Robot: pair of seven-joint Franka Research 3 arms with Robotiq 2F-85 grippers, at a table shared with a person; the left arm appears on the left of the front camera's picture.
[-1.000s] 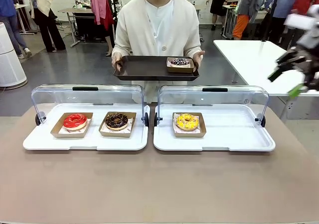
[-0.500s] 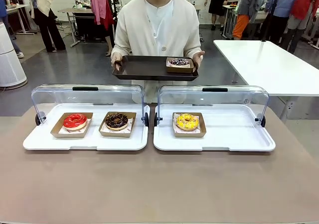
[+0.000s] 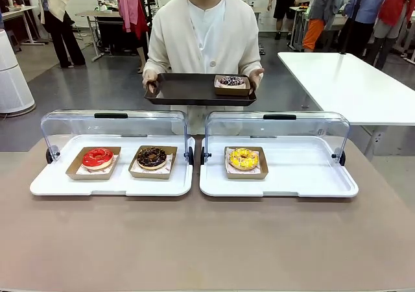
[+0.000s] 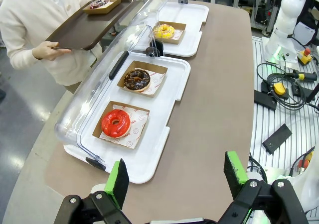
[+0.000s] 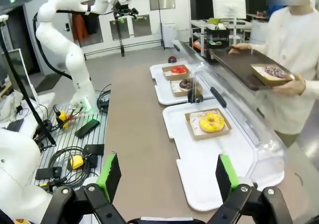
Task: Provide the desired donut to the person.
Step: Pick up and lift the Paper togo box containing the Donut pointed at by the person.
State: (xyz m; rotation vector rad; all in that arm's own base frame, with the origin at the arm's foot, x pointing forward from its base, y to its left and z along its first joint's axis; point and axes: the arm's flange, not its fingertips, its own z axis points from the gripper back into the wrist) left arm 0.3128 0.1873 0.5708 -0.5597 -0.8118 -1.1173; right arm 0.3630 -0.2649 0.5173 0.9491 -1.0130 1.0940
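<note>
Judging the handover all but done, I would leave both arms parked. The left pincer point(image 4: 177, 174) hangs wide open and empty, the red donut point(image 4: 115, 123) just ahead of its left finger, the chocolate donut point(image 4: 136, 79) beyond. The right pincer point(image 5: 167, 174) is likewise spread and empty, the yellow donut point(image 5: 212, 121) ahead of it. The sprinkled donut point(image 5: 274, 71) sits far ahead to its right, on the dark tray point(image 5: 239, 64) the person point(image 5: 299, 32) holds; avoid reaching toward that tray.

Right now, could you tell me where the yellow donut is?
In the front view, the yellow donut sits in the right display case, toward its left end, right of the chocolate donut.
</note>
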